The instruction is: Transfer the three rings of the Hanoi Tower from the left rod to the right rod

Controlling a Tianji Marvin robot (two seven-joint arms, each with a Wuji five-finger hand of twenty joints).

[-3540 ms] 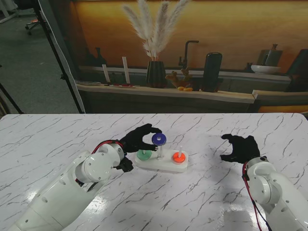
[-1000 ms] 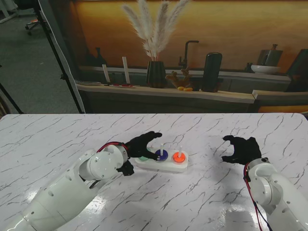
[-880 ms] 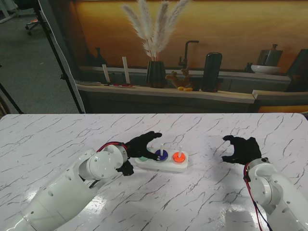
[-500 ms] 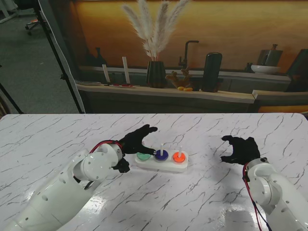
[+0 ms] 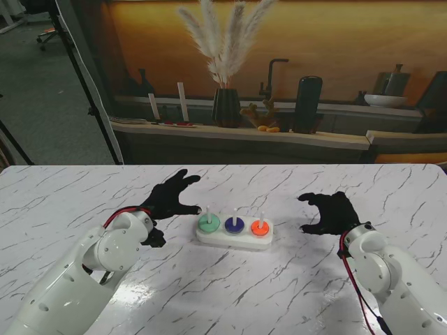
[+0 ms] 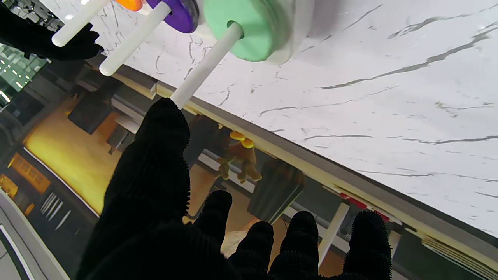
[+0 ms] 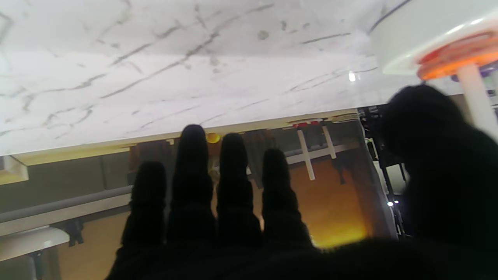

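Status for you, all placed on the white tower base (image 5: 234,237): green ring (image 5: 208,223) sits on its left rod, purple ring (image 5: 234,224) on the middle rod, orange ring (image 5: 260,227) on the right rod, each seated low at base level as far as the stand view shows. My read: partway only. One ring is on the target rod, one is parked in the middle, and the green one, which looks the widest in the left wrist view, hasn't left the start rod. So several moves remain. Left hand (image 5: 170,198) is just off the base's left end, fingers splayed, holding nothing. Right hand (image 5: 328,213) is a short way off the base's right end, fingers loosely curled but apart, also empty. No brand, label or readable text anywhere on the base, rings or table (image 5: 293,293).
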